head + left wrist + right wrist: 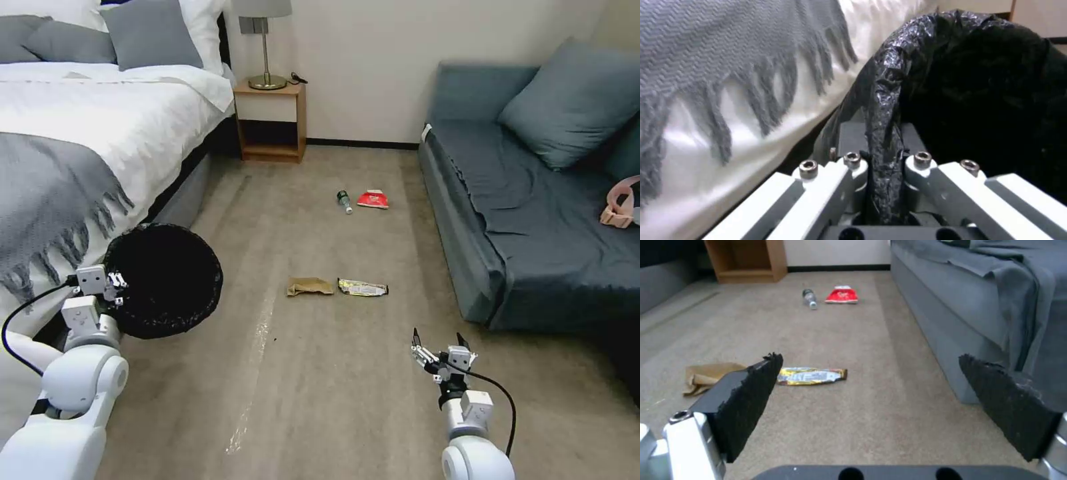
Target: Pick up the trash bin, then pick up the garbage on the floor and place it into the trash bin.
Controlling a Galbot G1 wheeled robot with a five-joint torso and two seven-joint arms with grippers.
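Note:
My left gripper [115,280] is shut on the rim of the trash bin [167,280], which hangs beside the bed with its black bag lining facing me. The left wrist view has the crinkled black bag rim [882,133] pinched between the fingers. My right gripper [440,343] is open above the carpet, short of the garbage. A crumpled brown paper bag [309,287] and a yellow-silver wrapper [362,288] lie side by side mid-floor. Farther off lie a small clear bottle [345,201] and a red packet [373,199]. Between the right pads [751,400] I see the wrapper [811,376], the bottle [809,298] and the red packet [842,295].
A bed [80,133] with a grey fringed throw lines the left side. A blue-grey sofa [533,200] lines the right. A wooden nightstand [270,120] with a lamp stands at the far wall. Beige carpet [320,400] runs between them.

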